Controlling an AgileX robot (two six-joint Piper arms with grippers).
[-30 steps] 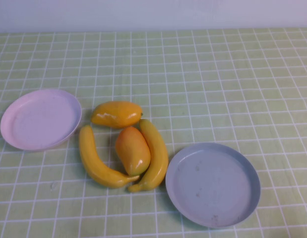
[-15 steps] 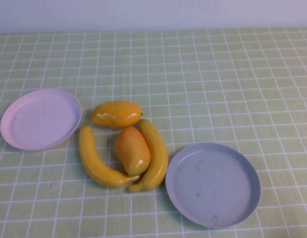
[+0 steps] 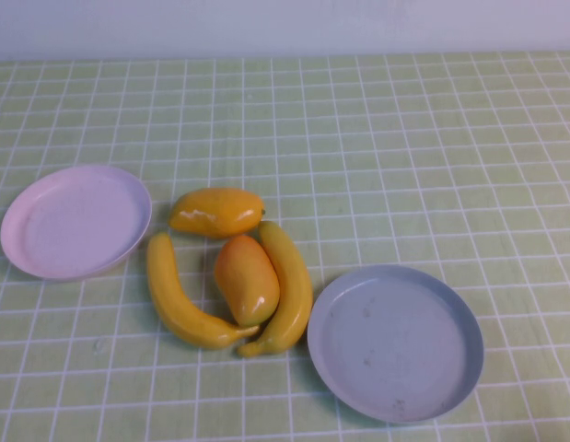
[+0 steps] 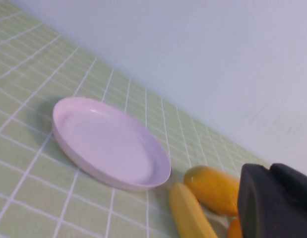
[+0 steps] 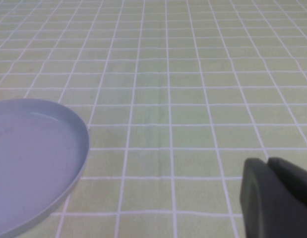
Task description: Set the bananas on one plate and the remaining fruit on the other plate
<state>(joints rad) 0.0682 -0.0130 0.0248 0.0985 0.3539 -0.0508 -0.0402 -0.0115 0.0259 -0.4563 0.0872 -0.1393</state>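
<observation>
Two bananas [image 3: 179, 299] and two mangoes [image 3: 245, 276] lie between the pink plate [image 3: 31, 253] and grey-blue plate [image 3: 450, 378]. Left gripper [image 4: 272, 203] hangs near the pink plate, right gripper [image 5: 275, 201] beside the grey-blue plate, both jaws closed, empty.

Neither of the 2 arms shows in the high view. The left tool [image 4: 275, 201] appears only in its own wrist view as a dark block with its fingers pressed together, holding nothing. The right tool [image 5: 277, 198] shows likewise in its wrist view, fingers together and empty, raised above the table [image 5: 193, 74].
</observation>
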